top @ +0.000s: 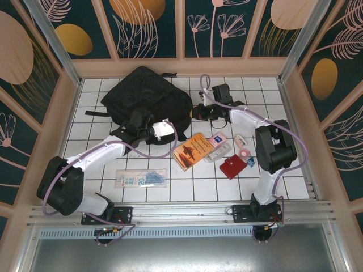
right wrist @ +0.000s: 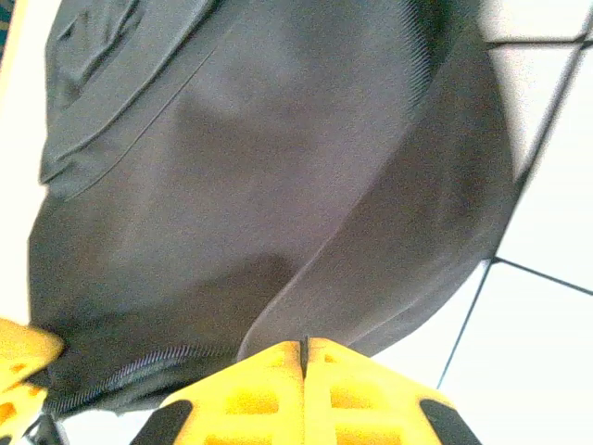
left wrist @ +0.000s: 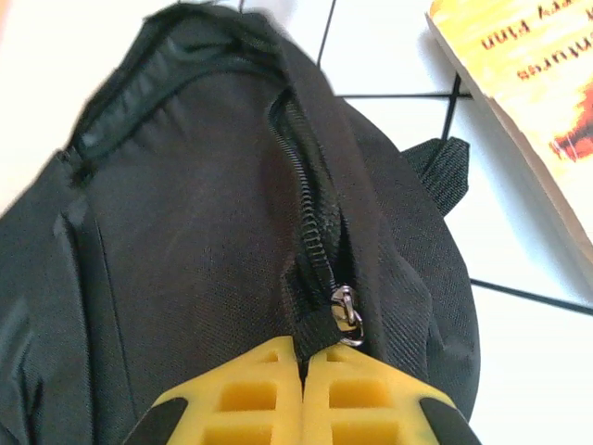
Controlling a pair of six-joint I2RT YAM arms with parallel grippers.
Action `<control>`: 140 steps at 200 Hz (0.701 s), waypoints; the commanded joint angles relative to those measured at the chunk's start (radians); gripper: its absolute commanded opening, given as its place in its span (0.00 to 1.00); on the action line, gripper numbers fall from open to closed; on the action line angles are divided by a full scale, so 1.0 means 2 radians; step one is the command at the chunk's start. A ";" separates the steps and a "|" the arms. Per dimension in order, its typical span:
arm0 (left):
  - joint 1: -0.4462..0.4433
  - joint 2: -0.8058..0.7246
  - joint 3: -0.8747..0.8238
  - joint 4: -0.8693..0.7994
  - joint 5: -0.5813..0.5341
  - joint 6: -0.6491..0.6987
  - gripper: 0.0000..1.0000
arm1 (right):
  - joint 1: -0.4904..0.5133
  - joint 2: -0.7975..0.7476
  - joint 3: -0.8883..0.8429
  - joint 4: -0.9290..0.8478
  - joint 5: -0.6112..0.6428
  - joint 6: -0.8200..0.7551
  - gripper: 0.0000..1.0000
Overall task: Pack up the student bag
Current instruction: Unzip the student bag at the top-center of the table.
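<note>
Black student bag [top: 144, 99] at eleven o'clock. Unzipping, I judge: my left end effector [left wrist: 302, 357] pinches the zipper pull [left wrist: 347, 315], my right end effector [right wrist: 304, 352] is shut on nothing; next, drag the zipper open.

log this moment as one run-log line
left gripper: shut on zipper pull | right gripper: shut, empty | book: on table, unpacked

Orange book [top: 193, 149], red wallet [top: 231, 168], clear packet [top: 142, 179] on white tiled table [top: 227, 190].
</note>
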 commanded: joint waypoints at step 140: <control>-0.030 0.036 0.035 0.035 0.048 -0.164 0.00 | 0.035 -0.057 -0.027 -0.002 0.071 0.247 0.64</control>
